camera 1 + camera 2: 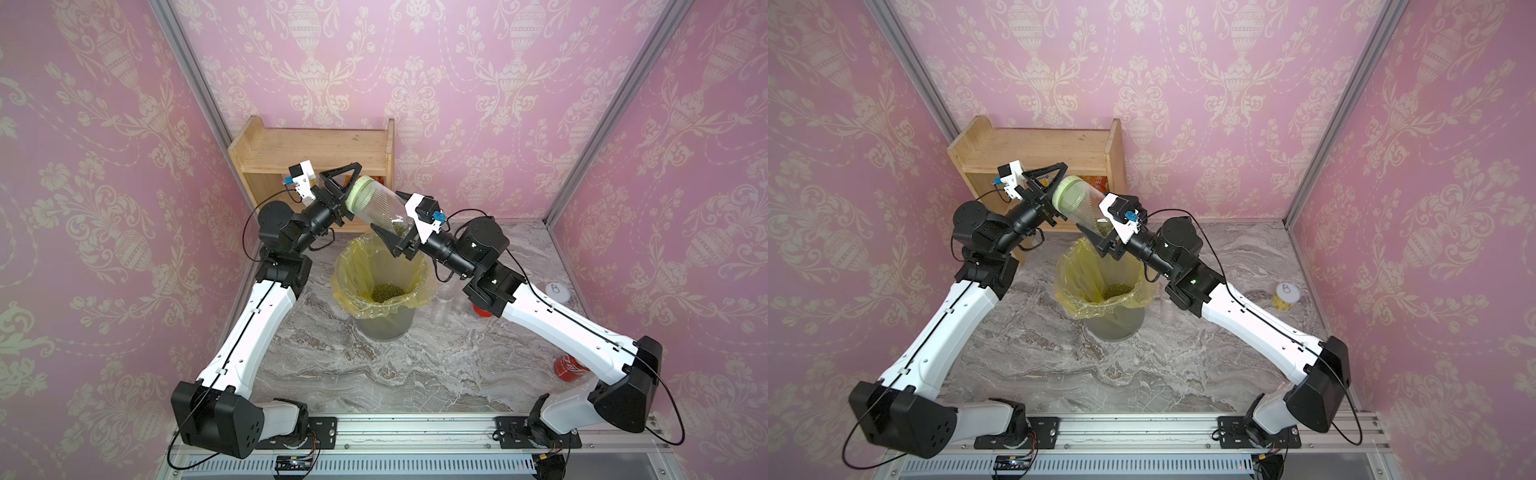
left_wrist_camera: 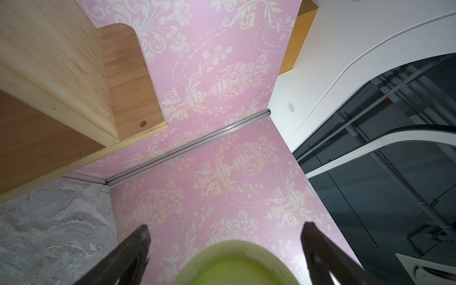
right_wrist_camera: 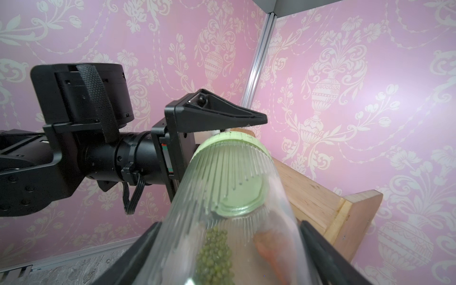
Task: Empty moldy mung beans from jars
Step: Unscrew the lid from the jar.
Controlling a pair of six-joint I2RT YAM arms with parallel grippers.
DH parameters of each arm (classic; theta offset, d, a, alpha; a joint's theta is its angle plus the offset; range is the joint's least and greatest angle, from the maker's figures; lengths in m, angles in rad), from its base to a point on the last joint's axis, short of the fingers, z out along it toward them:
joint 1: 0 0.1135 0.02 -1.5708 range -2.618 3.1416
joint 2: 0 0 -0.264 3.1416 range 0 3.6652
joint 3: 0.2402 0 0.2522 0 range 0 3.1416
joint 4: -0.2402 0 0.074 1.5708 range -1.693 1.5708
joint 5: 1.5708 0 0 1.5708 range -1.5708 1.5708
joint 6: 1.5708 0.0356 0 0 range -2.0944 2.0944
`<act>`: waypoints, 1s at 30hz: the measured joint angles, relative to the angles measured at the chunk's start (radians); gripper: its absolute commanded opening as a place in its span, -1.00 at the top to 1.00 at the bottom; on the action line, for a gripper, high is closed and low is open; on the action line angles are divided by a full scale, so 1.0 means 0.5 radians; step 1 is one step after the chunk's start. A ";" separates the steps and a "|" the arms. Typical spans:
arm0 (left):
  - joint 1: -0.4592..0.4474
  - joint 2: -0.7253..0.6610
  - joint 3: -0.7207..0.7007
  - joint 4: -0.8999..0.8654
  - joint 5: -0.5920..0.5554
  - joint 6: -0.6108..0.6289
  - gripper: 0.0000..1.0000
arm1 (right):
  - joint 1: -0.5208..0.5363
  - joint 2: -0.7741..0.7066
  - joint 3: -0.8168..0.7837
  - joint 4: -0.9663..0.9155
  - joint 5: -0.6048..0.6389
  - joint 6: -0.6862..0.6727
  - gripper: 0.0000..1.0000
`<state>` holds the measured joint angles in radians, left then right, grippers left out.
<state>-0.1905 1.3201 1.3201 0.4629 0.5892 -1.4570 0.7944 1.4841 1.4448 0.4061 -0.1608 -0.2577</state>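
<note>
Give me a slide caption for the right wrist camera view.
Right gripper grips the ribbed jar of mung beans; the left gripper straddles its green lid.

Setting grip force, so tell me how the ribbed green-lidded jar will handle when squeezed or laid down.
Probably light: the ribbed jar holds only a small clump of mung beans. Its clear wall looks like plastic, so a hard squeeze from the right hand may flex it. The ribs likely resist slipping; being round, it would probably roll if laid on the table.
</note>
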 measured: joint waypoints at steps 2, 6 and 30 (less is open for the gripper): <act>0.000 0.009 0.009 0.000 -0.001 -0.001 -0.82 | -0.002 0.014 0.006 0.000 0.001 0.002 0.65; -0.001 0.015 0.012 0.001 -0.001 -0.001 -0.76 | -0.013 0.024 0.009 -0.001 -0.001 0.006 0.65; -0.001 0.021 0.029 -0.009 0.063 0.001 -0.85 | -0.040 0.027 0.018 0.003 0.002 0.052 0.66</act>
<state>-0.1909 1.3304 1.3346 0.4583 0.6209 -1.4567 0.7746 1.4979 1.4536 0.4076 -0.1596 -0.2317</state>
